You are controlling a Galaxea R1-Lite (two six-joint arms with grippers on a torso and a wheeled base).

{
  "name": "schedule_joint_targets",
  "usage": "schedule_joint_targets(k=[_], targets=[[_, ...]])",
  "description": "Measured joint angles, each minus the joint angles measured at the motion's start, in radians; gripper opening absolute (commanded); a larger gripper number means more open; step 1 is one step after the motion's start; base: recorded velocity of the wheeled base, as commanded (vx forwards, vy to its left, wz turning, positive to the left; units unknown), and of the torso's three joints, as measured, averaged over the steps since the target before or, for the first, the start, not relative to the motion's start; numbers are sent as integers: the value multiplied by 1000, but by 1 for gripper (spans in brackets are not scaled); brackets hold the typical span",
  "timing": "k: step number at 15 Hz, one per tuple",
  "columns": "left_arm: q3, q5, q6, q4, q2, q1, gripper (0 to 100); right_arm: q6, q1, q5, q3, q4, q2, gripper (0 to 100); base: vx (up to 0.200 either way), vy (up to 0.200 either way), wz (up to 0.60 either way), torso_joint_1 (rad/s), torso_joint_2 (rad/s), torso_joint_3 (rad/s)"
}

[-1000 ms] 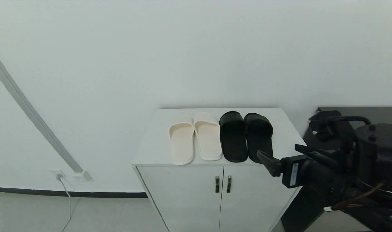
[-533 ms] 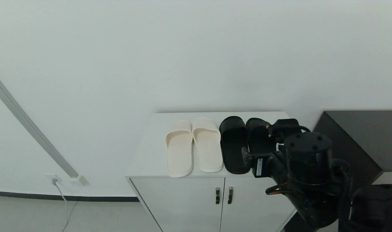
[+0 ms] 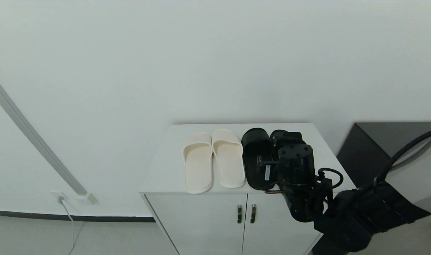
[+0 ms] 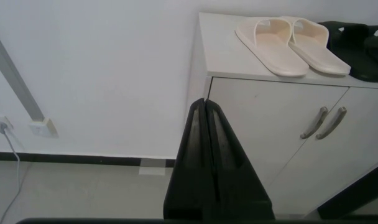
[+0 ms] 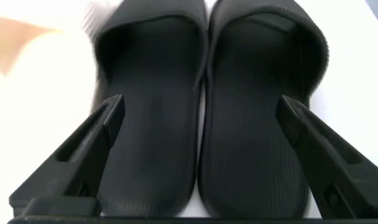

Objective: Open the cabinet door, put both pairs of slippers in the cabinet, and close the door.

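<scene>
Hovering spread wide over the black slippers [image 5: 148,137] atop the cabinet [image 3: 164,176], the right end effector [image 5: 201,106] grips nothing; white slippers [image 3: 229,161] lie alongside, both doors [image 3: 205,223] are shut, no step looks done, and the left end effector [image 4: 206,107] hangs pressed together.

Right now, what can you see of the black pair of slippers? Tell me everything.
The black slippers are matte, rubbery-looking slides with ribbed footbeds and a broad band over the front. They lie flat, soles down, side by side with their inner edges touching, on the white cabinet top, close beside the cream pair on its right. The right pincer is open over their heel ends, one finger toward each outer side; contact cannot be judged.
</scene>
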State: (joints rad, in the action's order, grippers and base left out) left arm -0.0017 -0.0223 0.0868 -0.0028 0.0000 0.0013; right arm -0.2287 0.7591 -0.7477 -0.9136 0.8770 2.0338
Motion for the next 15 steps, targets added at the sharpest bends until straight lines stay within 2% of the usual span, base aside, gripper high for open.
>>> schedule_joint_targets(k=[6,9,15], targets=[[0,-2,1,0,0,0,0,54,-64,34,-136,-20,77,100,0,0,0,0,0,0],[0,-2,1,0,0,0,0,60,-94,38,-230,-78,120,100,0,0,0,0,0,0],[0,-5,4,0,0,0,0,62,-109,37,-376,-135,204,100,0,0,0,0,0,0]])
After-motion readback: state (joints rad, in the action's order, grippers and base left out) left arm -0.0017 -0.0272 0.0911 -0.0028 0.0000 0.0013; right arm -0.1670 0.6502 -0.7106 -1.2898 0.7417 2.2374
